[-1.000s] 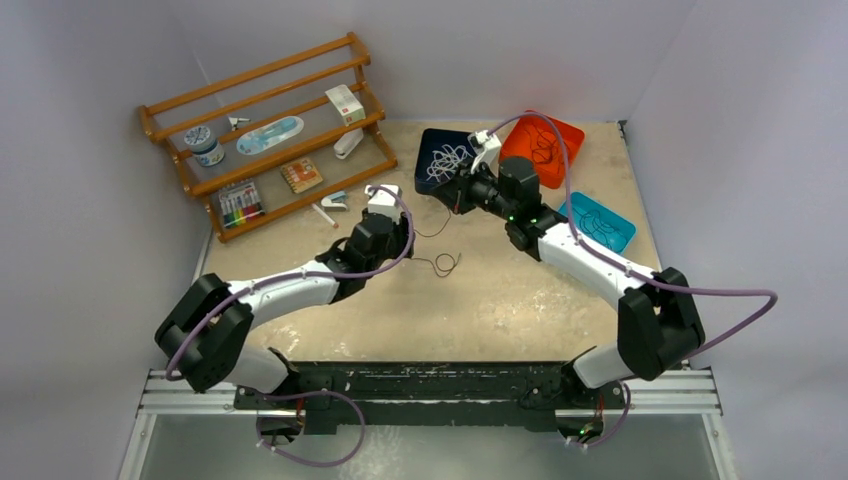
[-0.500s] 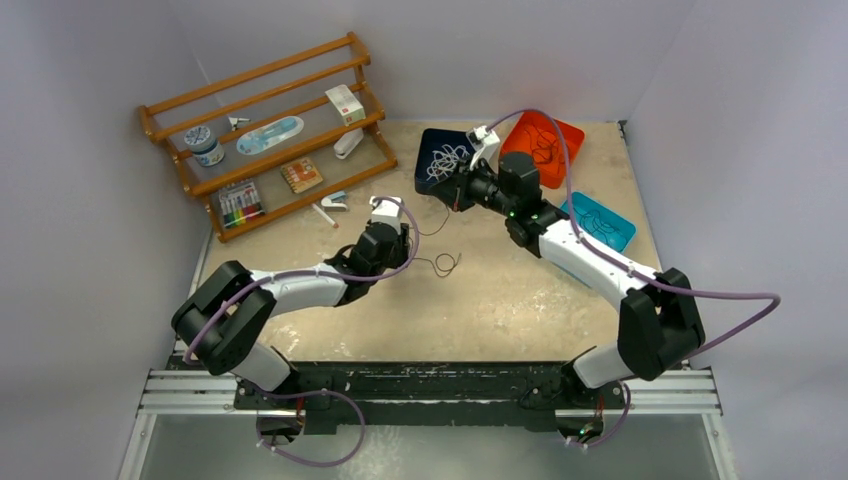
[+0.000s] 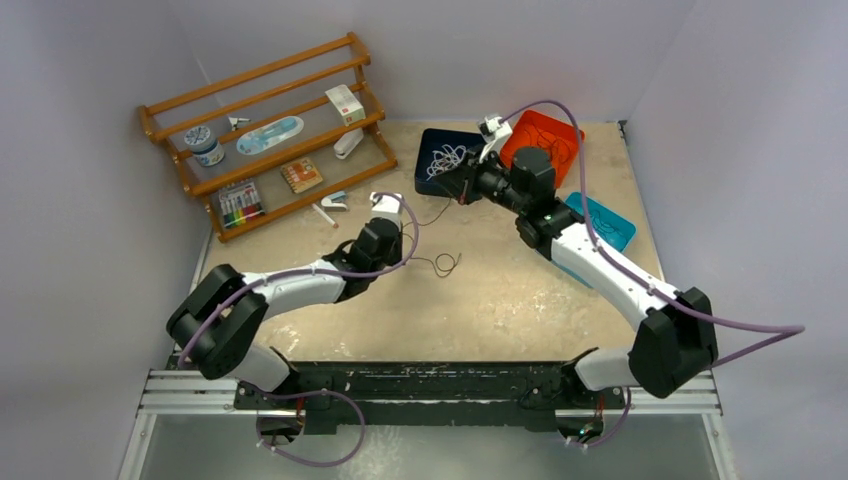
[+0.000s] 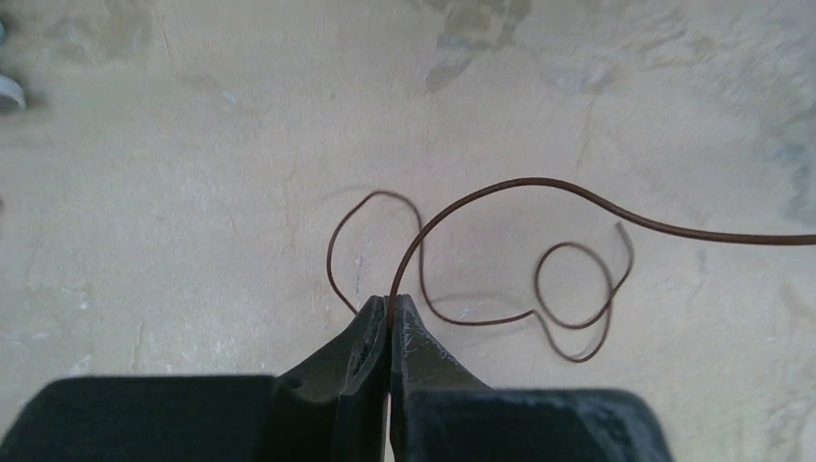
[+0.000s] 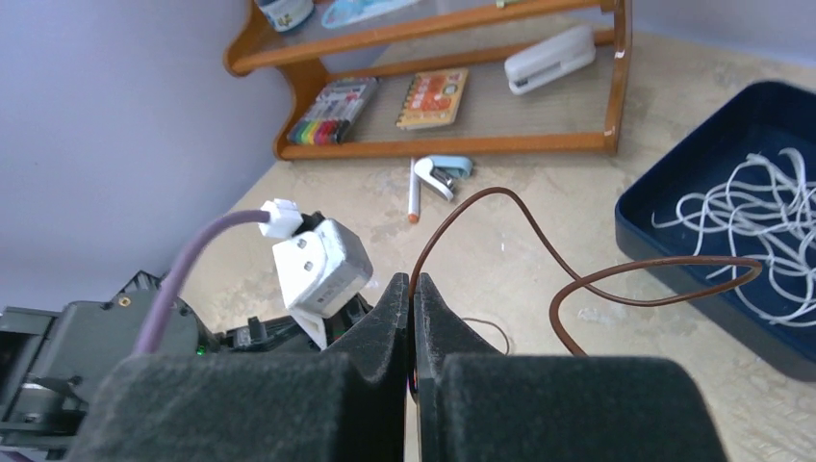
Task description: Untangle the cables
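Observation:
A thin brown cable (image 4: 568,289) lies in loops on the sandy table (image 3: 480,300) and runs up between both grippers. My left gripper (image 4: 390,300) is shut on one strand of it, low over the table, just left of the loops (image 3: 443,263). My right gripper (image 5: 411,281) is shut on another stretch of the brown cable (image 5: 577,279), raised beside the navy tray (image 3: 432,140). From above, the left gripper (image 3: 408,248) sits left of centre and the right gripper (image 3: 462,190) further back. White cables (image 5: 760,212) lie tangled in the navy tray.
A red tray (image 3: 560,150) with dark cables and a teal tray (image 3: 612,225) stand at the back right. A wooden rack (image 3: 270,130) with small items fills the back left. A marker (image 5: 415,197) and a small clip (image 5: 447,173) lie in front of it.
My left gripper has closed on the brown cable. The right gripper has drawn up and slightly to the right, still shut on its stretch of cable.

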Robot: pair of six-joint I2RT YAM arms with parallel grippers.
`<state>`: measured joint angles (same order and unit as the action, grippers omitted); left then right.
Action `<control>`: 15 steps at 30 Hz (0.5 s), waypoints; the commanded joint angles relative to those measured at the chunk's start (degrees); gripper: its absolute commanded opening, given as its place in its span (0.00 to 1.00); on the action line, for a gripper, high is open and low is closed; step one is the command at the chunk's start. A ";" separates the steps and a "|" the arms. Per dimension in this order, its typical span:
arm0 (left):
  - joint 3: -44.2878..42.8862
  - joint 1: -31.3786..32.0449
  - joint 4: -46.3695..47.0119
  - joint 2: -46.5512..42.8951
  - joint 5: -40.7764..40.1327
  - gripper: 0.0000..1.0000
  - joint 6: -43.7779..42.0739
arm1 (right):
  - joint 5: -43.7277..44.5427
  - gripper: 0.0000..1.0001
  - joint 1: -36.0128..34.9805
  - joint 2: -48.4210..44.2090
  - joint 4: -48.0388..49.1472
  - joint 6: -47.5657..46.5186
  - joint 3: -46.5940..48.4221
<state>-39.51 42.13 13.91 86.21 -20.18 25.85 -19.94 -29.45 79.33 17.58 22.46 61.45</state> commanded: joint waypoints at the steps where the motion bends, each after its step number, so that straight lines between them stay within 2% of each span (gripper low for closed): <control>1: -9.47 -0.28 -6.25 -8.27 -0.35 0.00 -2.28 | 2.02 0.00 0.29 -3.00 -0.58 -4.81 3.10; 7: -21.33 -0.27 -15.53 -14.91 0.43 0.00 -5.59 | 6.24 0.01 0.27 -6.54 -1.15 -7.73 1.04; 15: -41.08 -0.28 -24.62 -7.45 10.71 0.00 -7.25 | 11.97 0.05 0.27 -11.54 -1.60 -8.48 -1.83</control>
<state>-73.52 42.11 -5.13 74.89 -15.94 20.32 -11.49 -29.43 70.43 15.29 15.53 60.18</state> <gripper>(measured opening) 0.010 0.029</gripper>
